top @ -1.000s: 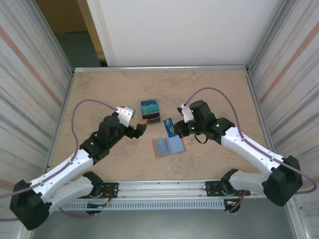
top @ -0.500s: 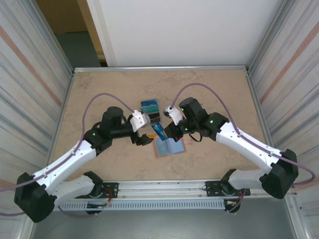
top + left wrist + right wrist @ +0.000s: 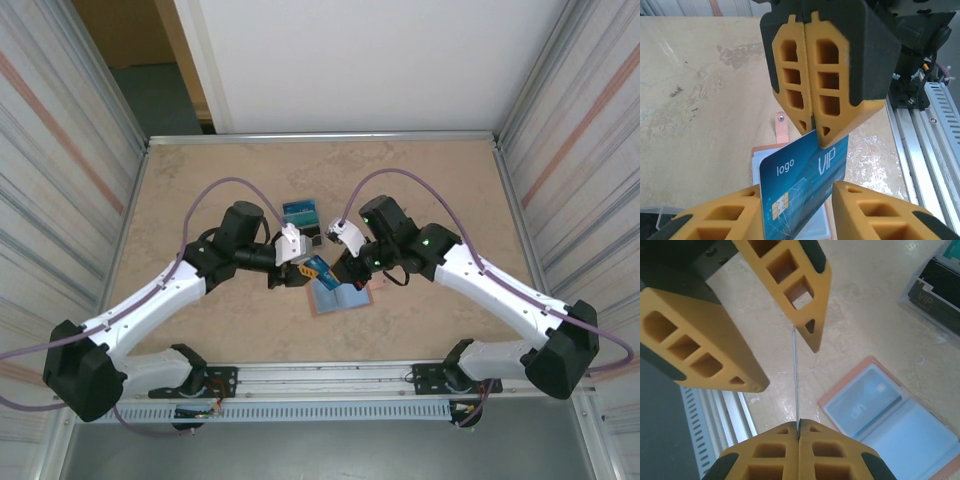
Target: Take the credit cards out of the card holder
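Right tool (image 3: 799,427) is clamped hard on one edge of a blue card (image 3: 790,172), holding it up in the air on its edge, free of the holder (image 3: 925,435). That's one card out! Left tool (image 3: 797,192) is right there too, its fingers (image 3: 720,220) standing either side of the card's other end. The right wrist view shows a gap on each face, so the left tool is unclenched and pinching nothing yet. This looks like a mid-air handover, card passing from right to left. The next move calls for the left fingers to meet squarely on the flat faces before the right lets go, because a card this thin could twist or slip out. After that it needs setting down. Straight below the two tools the holder lies open and flat on the counter (image 3: 200,180), pink rim showing and one pocket bare. A second card (image 3: 860,407) sits in the other pocket, so by my reckoning the job is only partly done. Just beyond the holder, toward the far side, stands a dark box (image 3: 301,222) topped with teal.
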{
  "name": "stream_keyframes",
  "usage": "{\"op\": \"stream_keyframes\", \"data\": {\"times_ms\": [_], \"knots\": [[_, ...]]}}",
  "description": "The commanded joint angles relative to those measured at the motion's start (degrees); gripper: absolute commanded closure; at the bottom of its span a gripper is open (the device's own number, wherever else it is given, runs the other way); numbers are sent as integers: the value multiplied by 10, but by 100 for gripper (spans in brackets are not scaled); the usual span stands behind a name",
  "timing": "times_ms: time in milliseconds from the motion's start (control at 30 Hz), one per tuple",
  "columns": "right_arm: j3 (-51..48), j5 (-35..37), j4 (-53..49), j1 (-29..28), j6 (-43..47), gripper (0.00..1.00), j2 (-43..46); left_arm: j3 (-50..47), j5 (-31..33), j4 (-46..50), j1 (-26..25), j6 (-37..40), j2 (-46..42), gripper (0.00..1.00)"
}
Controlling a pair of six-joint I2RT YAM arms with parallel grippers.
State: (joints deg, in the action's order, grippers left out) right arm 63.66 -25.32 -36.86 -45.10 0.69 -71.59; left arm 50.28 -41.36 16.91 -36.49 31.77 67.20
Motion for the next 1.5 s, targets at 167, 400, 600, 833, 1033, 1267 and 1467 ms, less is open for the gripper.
{"op": "stream_keyframes", "data": {"times_ms": [167, 400, 600, 833, 1033, 1267, 1467], "knots": [[24, -14, -1, -5, 18, 100, -8, 21, -18, 16, -9, 11, 21, 100], [19, 2, 19, 6, -3, 85, 2, -9, 30, -17, -8, -11, -11, 100], [-8, -4, 60, 21, -33, 65, 35, -55, 65, -86, -11, -66, -71, 100], [-36, -12, 108, 30, -70, 41, 79, -106, 107, -150, -13, -134, -129, 100], [-100, -25, 209, 53, -144, 1, 145, -155, 132, -235, -13, -230, -191, 100], [-214, 48, 362, 78, -257, 1, 252, -188, 146, -278, -13, -337, -254, 100], [-246, 94, 385, 83, -301, 1, 259, -212, 134, -334, -12, -426, -259, 100]]}}
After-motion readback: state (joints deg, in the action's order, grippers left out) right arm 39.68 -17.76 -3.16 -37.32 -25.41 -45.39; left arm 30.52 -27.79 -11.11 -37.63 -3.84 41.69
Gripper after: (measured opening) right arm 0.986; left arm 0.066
